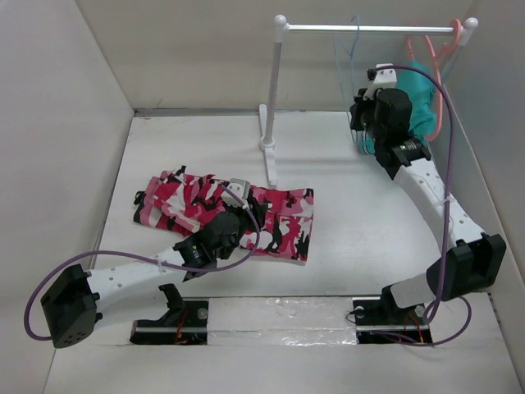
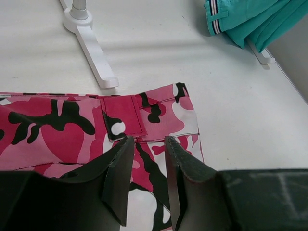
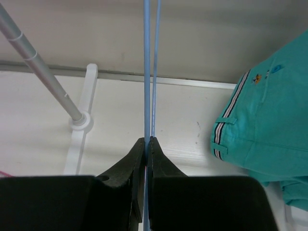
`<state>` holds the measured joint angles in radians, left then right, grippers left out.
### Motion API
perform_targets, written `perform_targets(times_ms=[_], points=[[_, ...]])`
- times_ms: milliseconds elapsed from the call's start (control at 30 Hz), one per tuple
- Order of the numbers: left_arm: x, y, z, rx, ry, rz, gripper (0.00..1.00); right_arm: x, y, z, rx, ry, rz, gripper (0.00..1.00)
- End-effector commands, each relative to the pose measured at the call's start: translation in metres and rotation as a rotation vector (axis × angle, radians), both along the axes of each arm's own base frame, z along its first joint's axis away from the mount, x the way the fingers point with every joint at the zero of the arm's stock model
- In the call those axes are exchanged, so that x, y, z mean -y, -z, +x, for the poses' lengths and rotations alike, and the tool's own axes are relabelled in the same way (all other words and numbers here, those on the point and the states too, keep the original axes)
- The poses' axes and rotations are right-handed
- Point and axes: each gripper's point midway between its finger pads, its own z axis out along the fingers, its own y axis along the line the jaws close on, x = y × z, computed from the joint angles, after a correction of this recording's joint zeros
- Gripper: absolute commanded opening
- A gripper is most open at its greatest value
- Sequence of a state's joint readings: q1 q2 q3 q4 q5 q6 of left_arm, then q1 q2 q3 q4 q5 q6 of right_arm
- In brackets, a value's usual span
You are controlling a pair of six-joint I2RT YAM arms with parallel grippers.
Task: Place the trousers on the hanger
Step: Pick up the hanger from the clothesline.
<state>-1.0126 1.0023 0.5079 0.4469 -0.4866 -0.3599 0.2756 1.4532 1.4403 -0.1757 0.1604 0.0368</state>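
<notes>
The trousers (image 1: 246, 215) are laid flat on the white surface (image 1: 369, 222), left of centre and just in front of the foot of the white rack (image 1: 269, 156), their waistband end turned towards the right; the left end effector (image 2: 148, 142) is held over that end, its fingers (image 2: 118, 178) spread a little apart, with camouflage cloth seen in the gap between them; whether the fingertips are touching the cloth cannot be told; the hanger (image 3: 147, 72) is hung from the rail (image 1: 369, 29) at the far right of the surface, well apart from the trousers; its thin pale-blue wires are pinched between the pressed-together fingers of the right end effector (image 3: 147, 140), which is raised to the rack on an extended arm; a teal garment (image 3: 269, 110) with a striped waistband is hung just to the right of the hanger, carried on a coral-pink hanger (image 1: 435, 49) on the same rail; part of the pale-blue hanger is hidden behind the right arm in the top view.
</notes>
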Motion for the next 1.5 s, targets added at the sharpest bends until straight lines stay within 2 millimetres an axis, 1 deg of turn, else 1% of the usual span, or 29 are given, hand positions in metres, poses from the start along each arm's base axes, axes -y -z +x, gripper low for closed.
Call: perform_targets(times_ms=[0, 100, 133, 267, 333, 433, 467, 500, 533, 567, 600, 633, 700, 767, 833, 867, 933, 967, 1033, 1067, 1133, 1167, 1233, 1267, 1300, 1333, 1367, 1400, 1467], points=[[0.003, -0.024, 0.004, 0.039, -0.015, -0.059, 0.3, 0.013, -0.029, -0.003, 0.106, 0.033, 0.011, 0.0], [0.003, -0.025, 0.005, 0.038, -0.015, -0.058, 0.32, 0.015, -0.017, -0.011, 0.096, 0.031, 0.012, 0.0], [0.003, -0.024, 0.005, 0.037, -0.017, -0.058, 0.33, 0.015, -0.006, -0.016, 0.079, 0.027, 0.017, 0.0], [0.002, -0.026, 0.003, 0.044, -0.011, -0.069, 0.37, 0.015, 0.011, -0.03, 0.071, 0.016, 0.035, 0.0], [0.003, -0.027, 0.004, 0.044, -0.009, -0.066, 0.38, 0.007, 0.021, -0.041, 0.055, -0.012, 0.035, 0.0], [0.005, -0.025, 0.004, 0.041, -0.004, -0.058, 0.41, 0.004, 0.048, -0.068, 0.006, -0.014, 0.024, 0.0], [0.007, -0.024, 0.004, 0.04, 0.001, -0.058, 0.42, -0.005, 0.055, -0.079, -0.007, -0.03, 0.022, 0.0], [0.008, -0.022, 0.005, 0.038, 0.004, -0.053, 0.43, -0.003, 0.071, -0.094, -0.025, -0.025, 0.02, 0.0], [0.009, -0.022, 0.005, 0.04, 0.006, -0.051, 0.43, 0.0, 0.08, -0.102, -0.039, 0.002, 0.03, 0.0], [0.013, -0.019, 0.006, 0.04, 0.017, -0.05, 0.45, -0.005, 0.093, -0.114, -0.073, -0.009, 0.027, 0.0], [0.015, -0.017, 0.007, 0.041, 0.021, -0.043, 0.46, -0.003, 0.113, -0.13, -0.104, -0.008, 0.025, 0.0], [0.018, -0.015, 0.008, 0.039, 0.024, -0.037, 0.46, 0.0, 0.123, -0.138, -0.121, 0.025, 0.041, 0.0], [0.034, -0.014, 0.009, 0.01, 0.047, -0.029, 0.46, -0.003, 0.148, -0.161, -0.177, 0.025, 0.031, 0.0], [0.057, -0.025, 0.007, 0.01, 0.078, -0.036, 0.46, 0.007, 0.176, -0.184, -0.225, 0.061, 0.043, 0.0], [0.072, -0.031, 0.006, 0.012, 0.09, -0.035, 0.45, 0.001, 0.184, -0.2, -0.233, 0.039, 0.094, 0.0], [0.086, -0.039, 0.01, 0.017, 0.094, -0.043, 0.45, 0.002, 0.202, -0.21, -0.272, 0.037, 0.086, 0.0], [0.099, -0.043, 0.016, 0.021, 0.098, -0.043, 0.46, -0.005, 0.212, -0.222, -0.295, 0.02, 0.119, 0.0], [0.113, -0.046, 0.022, 0.021, 0.104, -0.04, 0.46, -0.002, 0.221, -0.228, -0.307, 0.033, 0.122, 0.0], [0.132, -0.047, 0.024, 0.019, 0.134, -0.033, 0.46, -0.013, 0.227, -0.234, -0.31, -0.005, 0.155, 0.0], [0.148, -0.048, 0.03, 0.016, 0.146, -0.029, 0.47, -0.016, 0.231, -0.236, -0.32, -0.012, 0.162, 0.0], [0.164, -0.046, 0.028, 0.014, 0.163, -0.01, 0.47, -0.018, 0.24, -0.24, -0.34, -0.005, 0.163, 0.0], [0.174, -0.043, 0.034, 0.011, 0.158, 0.0, 0.47, -0.021, 0.241, -0.243, -0.349, -0.016, 0.156, 0.0], [0.183, -0.04, 0.037, 0.006, 0.163, 0.004, 0.47, -0.024, 0.243, -0.244, -0.353, -0.024, 0.149, 0.0], [0.188, -0.045, 0.041, 0.011, 0.158, -0.008, 0.46, -0.022, 0.243, -0.244, -0.355, -0.014, 0.143, 0.0], [0.193, -0.033, 0.044, -0.002, 0.152, 0.014, 0.46, -0.024, 0.242, -0.245, -0.356, -0.021, 0.139, 0.0], [0.196, -0.031, 0.046, -0.003, 0.148, 0.02, 0.45, -0.023, 0.241, -0.245, -0.352, -0.019, 0.143, 0.0], [0.201, -0.036, 0.05, 0.006, 0.14, 0.015, 0.45, -0.024, 0.239, -0.244, -0.346, -0.019, 0.148, 0.0], [0.205, -0.025, 0.052, -0.006, 0.142, 0.042, 0.45, -0.023, 0.239, -0.244, -0.343, -0.019, 0.147, 0.0], [0.217, -0.021, 0.051, -0.011, 0.161, 0.046, 0.44, -0.023, 0.239, -0.246, -0.339, -0.026, 0.149, 0.0]])
